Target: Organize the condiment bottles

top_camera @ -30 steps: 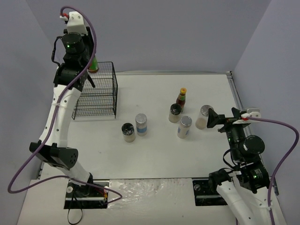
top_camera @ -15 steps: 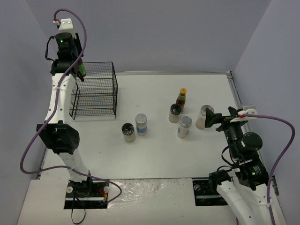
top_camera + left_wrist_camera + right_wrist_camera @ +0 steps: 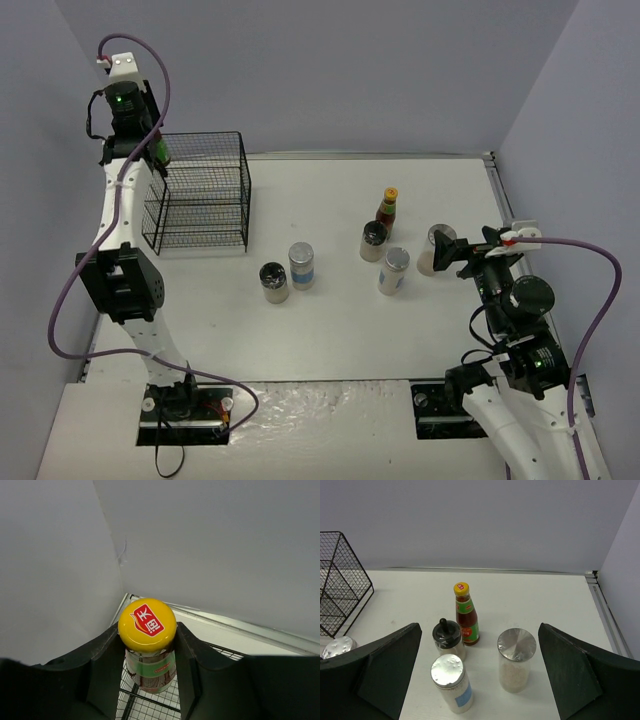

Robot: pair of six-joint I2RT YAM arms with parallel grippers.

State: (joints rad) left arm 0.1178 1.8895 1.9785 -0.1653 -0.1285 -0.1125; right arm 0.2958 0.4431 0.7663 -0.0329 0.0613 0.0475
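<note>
My left gripper [image 3: 150,152] is shut on a slim dark sauce bottle [image 3: 152,667] with a yellow cap and green label, held high over the back left corner of the black wire rack [image 3: 200,195]. A second sauce bottle [image 3: 387,208] stands mid-table, with a black-lidded jar [image 3: 373,240] and a silver-lidded, blue-labelled jar [image 3: 394,270] beside it. My right gripper [image 3: 452,250] is open, held high above the table, higher than a silver-lidded jar [image 3: 516,660], fingers apart from it. Two more jars, a blue-labelled one [image 3: 301,265] and a black-lidded one [image 3: 273,281], stand left of centre.
The rack [image 3: 145,705] sits at the back left near the wall corner, its wire shelves showing nothing on them. A metal rail [image 3: 497,195] runs along the table's right edge. Walls close in on the left, back and right.
My left arm has carried the sauce bottle leftward, from over the rack's back to its back left corner. My right gripper has edged slightly toward the silver-lidded jar.
</note>
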